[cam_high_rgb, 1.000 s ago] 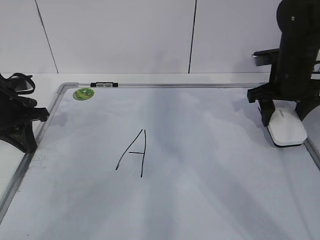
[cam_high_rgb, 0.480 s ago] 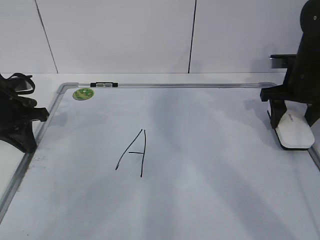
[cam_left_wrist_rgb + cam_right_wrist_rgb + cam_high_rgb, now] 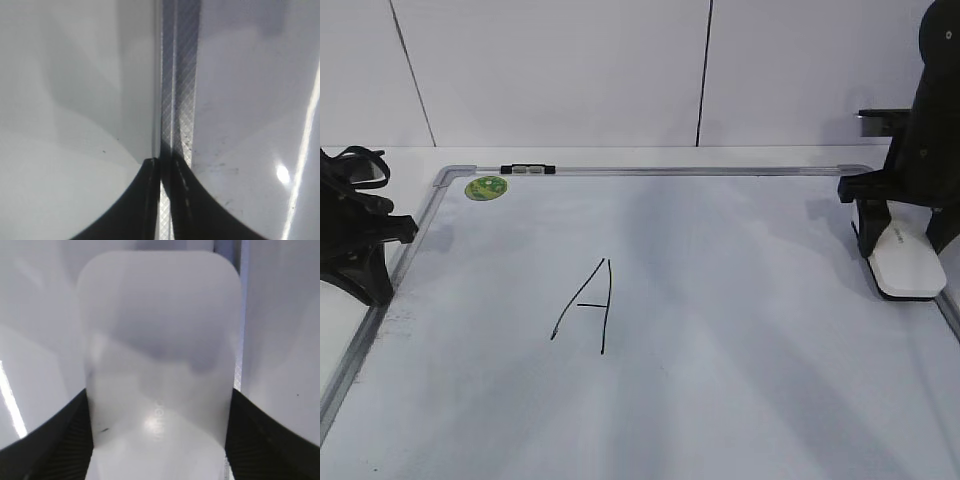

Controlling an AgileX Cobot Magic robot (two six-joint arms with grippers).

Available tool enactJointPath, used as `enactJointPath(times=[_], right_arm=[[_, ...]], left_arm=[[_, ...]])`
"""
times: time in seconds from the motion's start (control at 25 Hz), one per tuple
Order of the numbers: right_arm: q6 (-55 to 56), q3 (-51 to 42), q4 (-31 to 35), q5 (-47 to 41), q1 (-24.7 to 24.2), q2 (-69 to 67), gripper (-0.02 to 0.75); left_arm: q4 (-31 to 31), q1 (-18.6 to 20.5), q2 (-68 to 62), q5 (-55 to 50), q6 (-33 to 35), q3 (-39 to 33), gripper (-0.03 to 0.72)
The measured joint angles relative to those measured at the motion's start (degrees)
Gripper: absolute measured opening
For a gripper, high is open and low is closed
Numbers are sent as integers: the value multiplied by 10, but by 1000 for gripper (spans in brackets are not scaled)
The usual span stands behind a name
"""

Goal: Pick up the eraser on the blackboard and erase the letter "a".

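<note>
Two end effectors are in view, and we begin with the right end effector [image 3: 902, 250] at the far right of the blackboard [image 3: 720, 400]. Its fingers [image 3: 45, 440] press against both long sides of the eraser [image 3: 900, 262], so we read it as clamped on that white block. In the right wrist view the eraser [image 3: 160, 350] fills most of the picture, rounded corners pointing away, with the grey frame strip just beyond its right edge. From the exterior view we see the eraser low over the board surface, just beside the right frame edge; we cannot tell whether its underside touches the board.

The left end effector [image 3: 365, 250] sits at the left edge of the board, over the frame. In the left wrist view its two dark fingers [image 3: 145, 200] lie pressed together with only a sliver between them, holding nothing, above the textured grey frame strip.

Near the middle of the board, slightly left, we see a capital "A" [image 3: 585, 305] in thin black marker, well apart from the eraser. We see no lowercase letter on the board. A round green magnet [image 3: 486, 187] lies at the far left corner, and a small black clip [image 3: 528, 169] sits on the far frame edge just right of it.
</note>
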State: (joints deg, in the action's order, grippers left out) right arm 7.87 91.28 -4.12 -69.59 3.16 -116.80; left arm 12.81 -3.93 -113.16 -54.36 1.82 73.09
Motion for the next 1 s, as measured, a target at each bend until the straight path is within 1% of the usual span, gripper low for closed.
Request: enactJointPath(times=[0.64, 1.0], right_arm=[[17, 0, 27, 0, 0, 0, 564], [17, 0, 26, 0, 0, 0, 564]], left_arm=[[2, 0, 0, 0, 0, 0, 46], [2, 0, 0, 0, 0, 0, 46]])
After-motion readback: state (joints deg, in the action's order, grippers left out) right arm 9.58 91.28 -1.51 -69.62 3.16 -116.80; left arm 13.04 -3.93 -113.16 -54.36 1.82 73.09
